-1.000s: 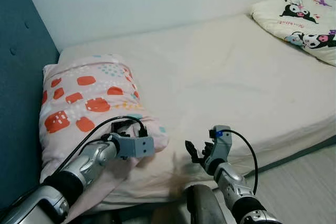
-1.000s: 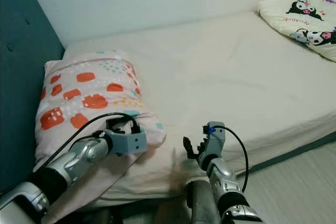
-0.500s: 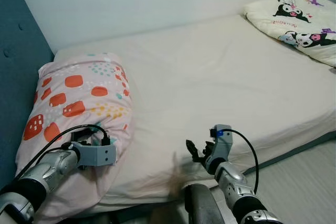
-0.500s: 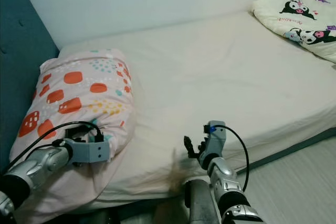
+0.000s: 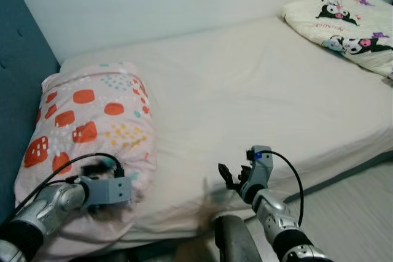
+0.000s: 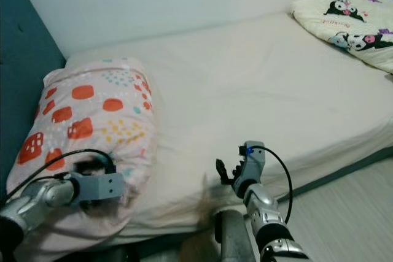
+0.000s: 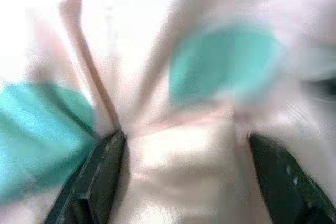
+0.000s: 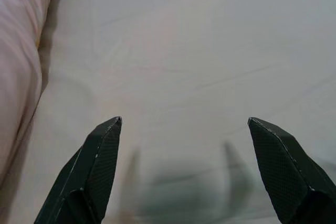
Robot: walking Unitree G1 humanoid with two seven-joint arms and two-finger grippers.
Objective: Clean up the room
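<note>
Two grippers are out: the left gripper (image 5: 113, 191), fingers spread around a fold of the pink pillow (image 5: 92, 121) at the bed's (image 5: 258, 90) nine o'clock, seems mid-tidying; next, release cleanly. The right gripper (image 8: 184, 177) hovers open and empty.

Mattress (image 5: 258, 90) middle bare (wide passage); pink pillow (image 5: 92, 115) blocks left, cartoon pillow (image 5: 344, 23) far right.
</note>
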